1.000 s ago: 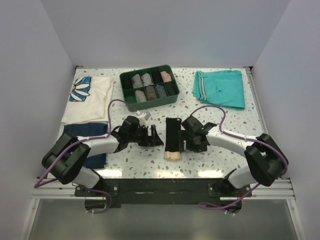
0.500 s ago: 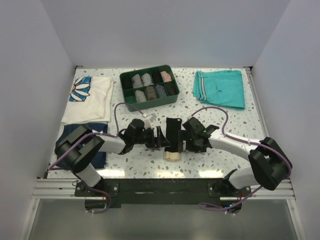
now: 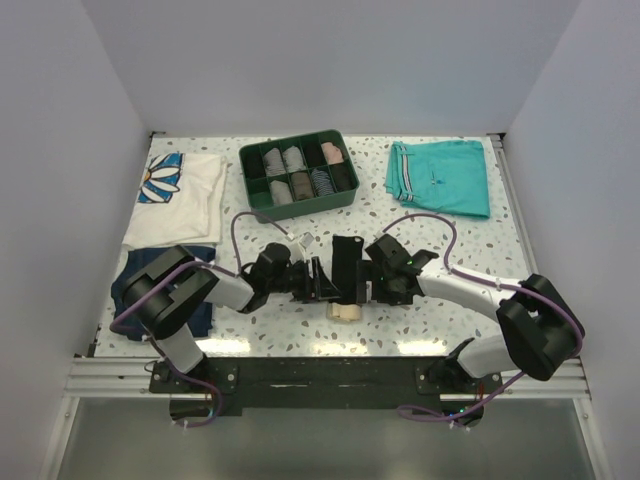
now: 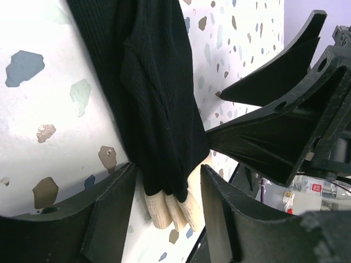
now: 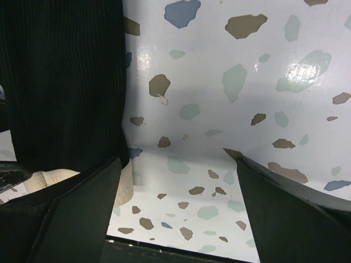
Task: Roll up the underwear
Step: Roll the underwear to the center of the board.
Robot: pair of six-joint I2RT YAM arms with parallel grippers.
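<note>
The underwear (image 3: 348, 258) lies as a narrow black folded strip on the table, its beige waistband end (image 3: 345, 311) toward the arms. My left gripper (image 3: 322, 284) reaches in from the left. In the left wrist view its fingers (image 4: 109, 213) straddle the beige end (image 4: 175, 205) of the black fabric (image 4: 153, 93), with a small gap still showing on the left side. My right gripper (image 3: 369, 284) stands open on the strip's right side. Its left finger (image 5: 77, 208) overlaps the underwear's edge (image 5: 60, 82), and bare table lies between its fingers.
A green divided tray (image 3: 305, 208) with several small rolls stands at the back. Teal shorts (image 3: 440, 178) lie back right, a white daisy shirt (image 3: 180, 195) back left, and a navy garment (image 3: 150, 264) near the left arm. The other gripper's fingers (image 4: 274, 126) sit close beyond the strip.
My left gripper has slid right to the underwear's beige end and its jaws have narrowed around it. The right gripper held almost still.
</note>
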